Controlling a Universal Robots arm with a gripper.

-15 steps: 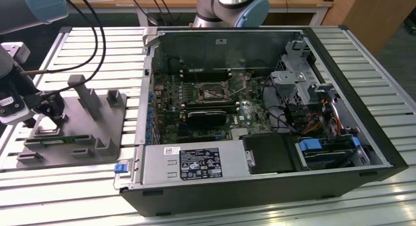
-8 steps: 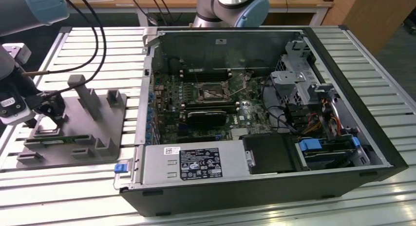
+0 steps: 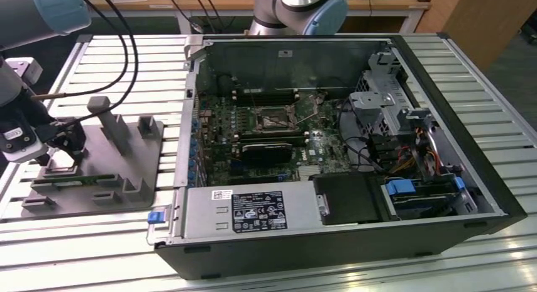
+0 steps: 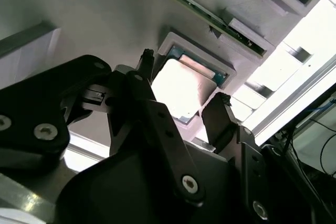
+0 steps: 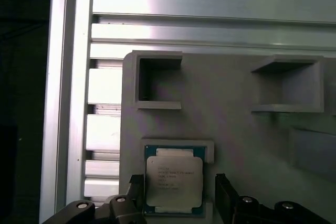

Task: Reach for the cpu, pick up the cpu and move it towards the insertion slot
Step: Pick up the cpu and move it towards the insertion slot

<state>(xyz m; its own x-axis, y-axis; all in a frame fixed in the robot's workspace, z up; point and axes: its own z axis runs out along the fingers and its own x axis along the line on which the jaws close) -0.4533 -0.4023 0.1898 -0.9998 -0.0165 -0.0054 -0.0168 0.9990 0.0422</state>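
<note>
On the grey fixture block point(image 3: 117, 169), which sits at the exterior view's left on the slatted metal bench point(image 3: 126, 59), the gripper point(image 3: 65, 150) hangs low over the left part of the block, beside its upright posts point(image 3: 99, 112).

Both wrist views show what lies under it. The cpu point(image 5: 174, 181), a flat square chip with a silver top and a green rim, rests in a shallow framed seat point(image 5: 178, 144) in the block. The gripper is open and has hold of nothing. Its two black fingers point(image 5: 224, 198) reach down on opposite sides of the chip, so the chip lies between them.

In the first wrist view a strip of grey block shows between one finger and the chip's edge. The other finger is just beside the opposite edge, and I cannot tell whether it touches. In the second wrist view the cpu point(image 4: 181, 90) again lies between the fingertips point(image 4: 216, 114), level in its seat and not lifted.

Well apart from it, toward the exterior view's right, an open computer case point(image 3: 353, 254) lies on its side on the bench. The insertion slot point(image 3: 273, 119), a dark square socket in a silvery frame, sits on the green main board point(image 3: 218, 125) near the middle of the case. A long black card point(image 3: 268, 150) lies just below it in that view.
</note>
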